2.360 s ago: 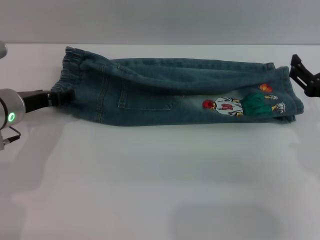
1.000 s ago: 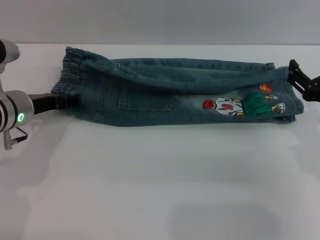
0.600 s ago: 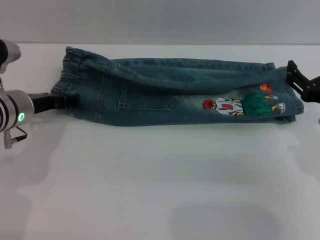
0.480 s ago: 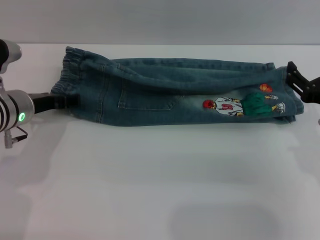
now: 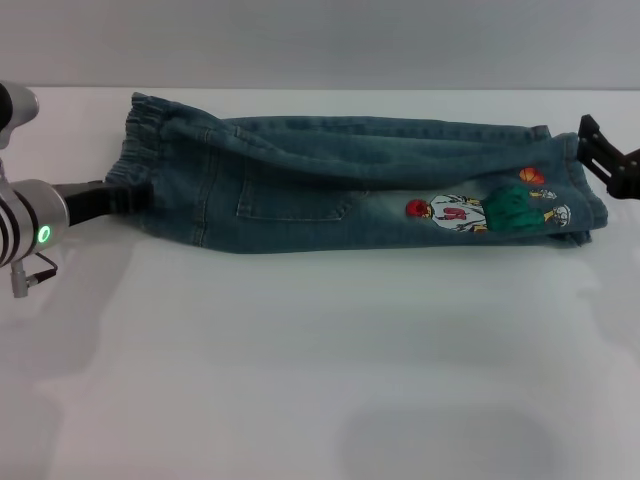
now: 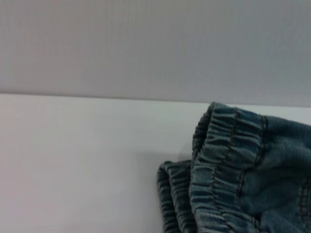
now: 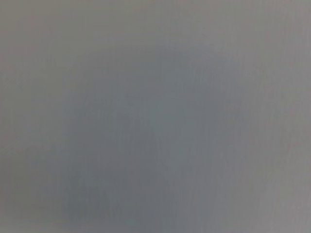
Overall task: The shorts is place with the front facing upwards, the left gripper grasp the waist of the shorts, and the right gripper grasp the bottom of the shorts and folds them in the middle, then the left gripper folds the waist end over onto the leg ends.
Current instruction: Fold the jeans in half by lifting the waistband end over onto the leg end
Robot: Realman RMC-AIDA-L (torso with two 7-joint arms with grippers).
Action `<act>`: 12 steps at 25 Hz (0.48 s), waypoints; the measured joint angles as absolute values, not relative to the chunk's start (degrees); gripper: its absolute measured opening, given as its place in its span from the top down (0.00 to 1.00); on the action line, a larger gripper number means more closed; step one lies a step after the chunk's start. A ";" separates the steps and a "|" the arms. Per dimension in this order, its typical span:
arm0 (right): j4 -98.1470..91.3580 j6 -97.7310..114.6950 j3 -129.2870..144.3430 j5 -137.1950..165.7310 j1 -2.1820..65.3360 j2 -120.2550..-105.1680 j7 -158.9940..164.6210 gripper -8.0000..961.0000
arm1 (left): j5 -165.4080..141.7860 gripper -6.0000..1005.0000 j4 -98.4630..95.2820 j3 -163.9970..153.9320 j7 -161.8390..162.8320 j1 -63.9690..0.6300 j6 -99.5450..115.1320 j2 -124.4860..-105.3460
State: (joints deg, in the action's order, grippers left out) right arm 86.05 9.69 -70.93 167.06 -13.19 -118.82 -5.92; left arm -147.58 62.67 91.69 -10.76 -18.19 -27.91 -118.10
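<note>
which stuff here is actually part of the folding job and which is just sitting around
Part of the job:
- the shorts, already folded lengthwise
- the waist of the shorts
- the leg ends
- the left pincer, at the waist
- the right pincer, at the leg ends

Just there:
- the white table; nothing else lies on it

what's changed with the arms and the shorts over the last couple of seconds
The left hand pushed in a little along the table toward the waist of the shorts and now sits at its near corner, its wrist more in view than before. The right hand wavered slightly beside the leg ends, ending about where it began. The shorts lie folded lengthwise as before; nothing was lifted.
</note>
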 joint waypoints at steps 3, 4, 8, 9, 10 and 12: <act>86.45 9.33 -70.96 167.08 -13.37 -118.82 -5.94 0.15 | -147.47 0.25 61.41 91.49 -10.73 -18.58 -27.31 -118.10; 86.57 8.98 -71.01 167.09 -13.37 -118.82 -5.95 0.15 | -147.47 0.30 61.00 91.51 -10.73 -18.79 -27.31 -118.09; 86.72 8.85 -71.03 167.09 -13.37 -118.82 -5.96 0.15 | -147.44 0.49 60.48 91.54 -10.72 -18.97 -27.30 -118.06; 86.82 8.85 -71.03 167.09 -13.37 -118.82 -5.97 0.15 | -147.43 0.53 60.47 91.55 -10.74 -18.98 -27.25 -118.05; 86.93 8.84 -71.03 167.09 -13.36 -118.83 -5.97 0.15 | -147.42 0.57 60.47 91.57 -10.75 -18.98 -27.21 -118.05; 87.08 8.82 -71.04 167.09 -13.36 -118.82 -5.98 0.15 | -147.40 0.66 60.48 91.53 -10.78 -18.98 -27.03 -118.04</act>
